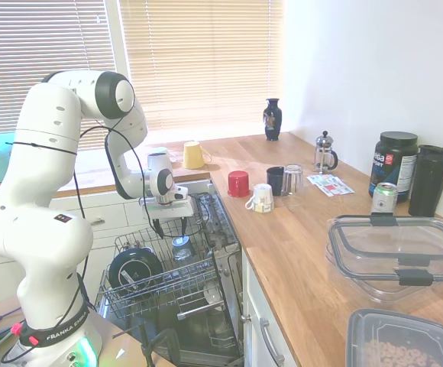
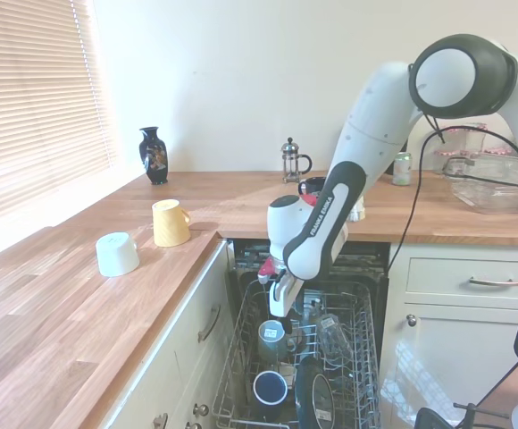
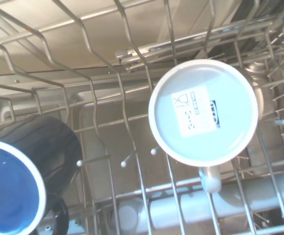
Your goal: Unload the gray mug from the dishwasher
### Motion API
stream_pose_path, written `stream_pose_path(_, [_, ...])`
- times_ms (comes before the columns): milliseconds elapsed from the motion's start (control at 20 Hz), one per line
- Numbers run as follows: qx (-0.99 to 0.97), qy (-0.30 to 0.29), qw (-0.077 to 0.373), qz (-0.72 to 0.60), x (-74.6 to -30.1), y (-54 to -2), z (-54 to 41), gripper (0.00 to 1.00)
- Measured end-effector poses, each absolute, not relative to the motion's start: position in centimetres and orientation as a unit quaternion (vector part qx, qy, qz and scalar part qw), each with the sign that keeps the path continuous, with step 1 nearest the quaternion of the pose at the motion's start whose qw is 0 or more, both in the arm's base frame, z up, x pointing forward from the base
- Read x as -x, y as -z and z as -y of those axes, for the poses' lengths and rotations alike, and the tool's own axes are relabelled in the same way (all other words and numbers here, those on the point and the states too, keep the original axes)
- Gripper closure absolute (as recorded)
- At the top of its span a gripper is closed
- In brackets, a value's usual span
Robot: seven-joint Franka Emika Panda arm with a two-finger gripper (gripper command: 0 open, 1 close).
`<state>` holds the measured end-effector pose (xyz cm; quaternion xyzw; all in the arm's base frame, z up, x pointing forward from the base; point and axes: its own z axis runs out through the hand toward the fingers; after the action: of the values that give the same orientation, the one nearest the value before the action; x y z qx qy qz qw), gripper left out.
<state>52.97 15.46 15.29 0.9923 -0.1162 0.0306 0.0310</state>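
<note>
The gray mug (image 3: 203,113) sits upside down in the wire rack (image 2: 357,366) of the dishwasher (image 1: 229,267), beside a dark mug with a blue base (image 3: 19,178). The gripper (image 2: 278,305) hangs directly above the gray mug, fingers spread apart and holding nothing.

The arm (image 1: 50,191) is showing glossy white rounded shells joined by dark gray bands, with large round dark gray caps at its joints (image 2: 463,76). Small dark screw holes are dotting the white upper segment, and a small dark square with a red mark is sitting on the lower segment. A black collar near the base is carrying white lettering reading FRANKA EMIKA. Thin black cables are running along the links. The gripper (image 2: 278,290) is presenting a white body with dark fingers and a red detail.
</note>
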Motion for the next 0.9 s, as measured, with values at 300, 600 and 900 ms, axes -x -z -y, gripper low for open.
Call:
stream_pose_path(300, [-0.994,-0.025,0.038,0.099,-53.6,-12.0,-15.5,0.0])
stream_pose_path(600, [-0.994,-0.024,0.047,0.093,-53.9,-9.1,-15.6,0.0])
stream_pose_path(900, [-0.995,-0.018,0.049,0.089,-53.7,-6.9,-16.2,0.0])
